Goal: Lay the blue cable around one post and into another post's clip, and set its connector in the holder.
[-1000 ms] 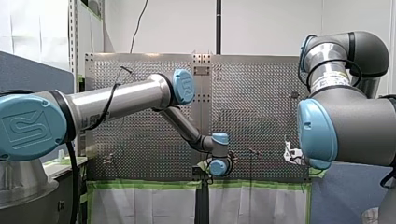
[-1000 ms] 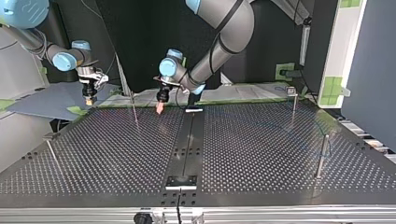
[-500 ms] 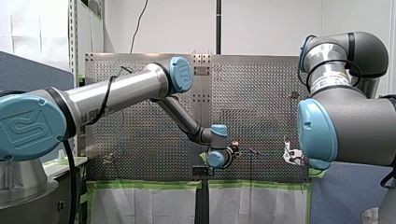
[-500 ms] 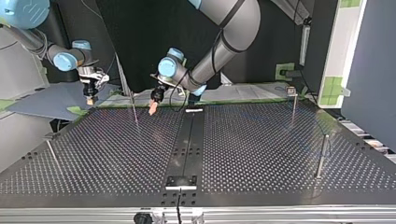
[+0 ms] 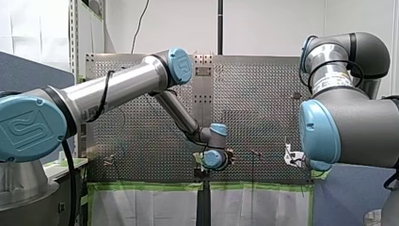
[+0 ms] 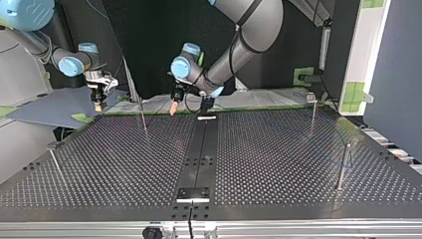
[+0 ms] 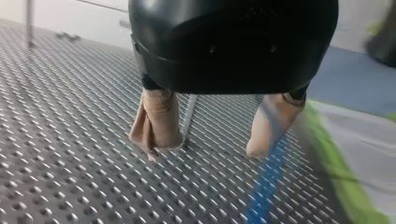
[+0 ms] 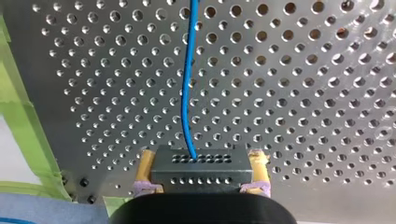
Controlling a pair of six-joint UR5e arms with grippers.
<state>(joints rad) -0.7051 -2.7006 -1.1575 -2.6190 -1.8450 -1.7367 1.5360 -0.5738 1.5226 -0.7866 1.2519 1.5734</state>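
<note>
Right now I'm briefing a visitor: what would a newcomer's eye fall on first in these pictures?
First, the dark connector clamped in my right pincer, with its blue cable running ahead over the perforated table. Next, my left pincer, open with beige pads, low over the table with a thin post showing between its fingers.

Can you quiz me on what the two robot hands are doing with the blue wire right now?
1. True or false: my left gripper is holding the blue cable.
2. What is my right gripper shut on? A) a post B) the connector C) green tape
3. Fill in: the table is full of small round ____.
Key: 1 false, its fingers stand open and empty; 2 B; 3 holes.
</note>
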